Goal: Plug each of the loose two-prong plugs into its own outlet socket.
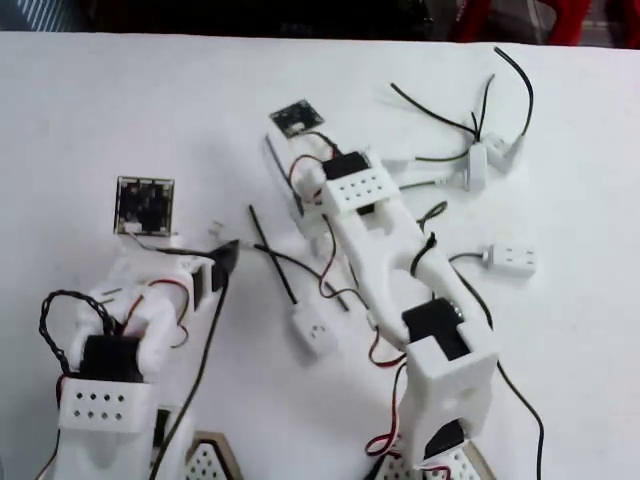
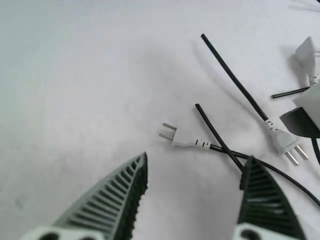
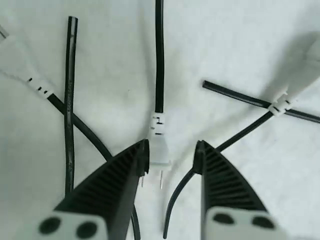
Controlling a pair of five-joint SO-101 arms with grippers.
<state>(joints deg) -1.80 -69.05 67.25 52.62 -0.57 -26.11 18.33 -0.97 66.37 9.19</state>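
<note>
The white table (image 1: pixel 80 110) is carrying everything. The right arm (image 1: pixel 390 250) is lying stretched across the table's middle, while the left arm (image 1: pixel 110 340) is sitting folded at the near left side. Three white outlet sockets are lying well apart from each other: one socket (image 1: pixel 512 258) to the right of the right arm, a second socket (image 1: pixel 315 330) between the two arms, and a third socket (image 1: pixel 478 165) farther back among tangled black cords (image 1: pixel 275 265).

The right gripper (image 3: pixel 171 147) is hanging low over the table with its fingers spread apart, and a white two-prong plug (image 3: pixel 159 150) is lying between them, closer to one finger, its prongs pointing back toward the wrist and its black cord running straight away. Whether that finger is touching the plug, I cannot tell.

The left gripper (image 2: pixel 196 160) is also standing with its fingers released and is grasping nothing. A smaller loose plug (image 2: pixel 170 134) is lying flat on the table just ahead of it, its cord passing close by one fingertip
</note>
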